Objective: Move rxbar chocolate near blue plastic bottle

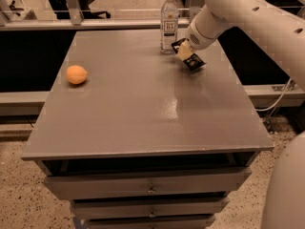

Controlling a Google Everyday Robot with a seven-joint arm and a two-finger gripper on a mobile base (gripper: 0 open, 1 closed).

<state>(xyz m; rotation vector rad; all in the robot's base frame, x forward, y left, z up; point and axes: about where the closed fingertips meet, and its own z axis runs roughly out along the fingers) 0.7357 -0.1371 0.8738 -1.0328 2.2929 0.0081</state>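
The blue plastic bottle [169, 22], clear with a white cap and white label, stands upright at the far edge of the grey table [143, 104]. My gripper [184, 51] is just to the right of the bottle's base, at the end of the white arm coming in from the upper right. It is shut on the rxbar chocolate [189, 56], a black-wrapped bar held tilted, its lower end pointing right and down, close above the table top. The bar's upper end is a little right of the bottle's foot.
A round orange fruit [76, 74] lies on the left side of the table. The table has drawers [150, 187] in front. A rail and dark furniture stand behind the far edge; a cable hangs at the right.
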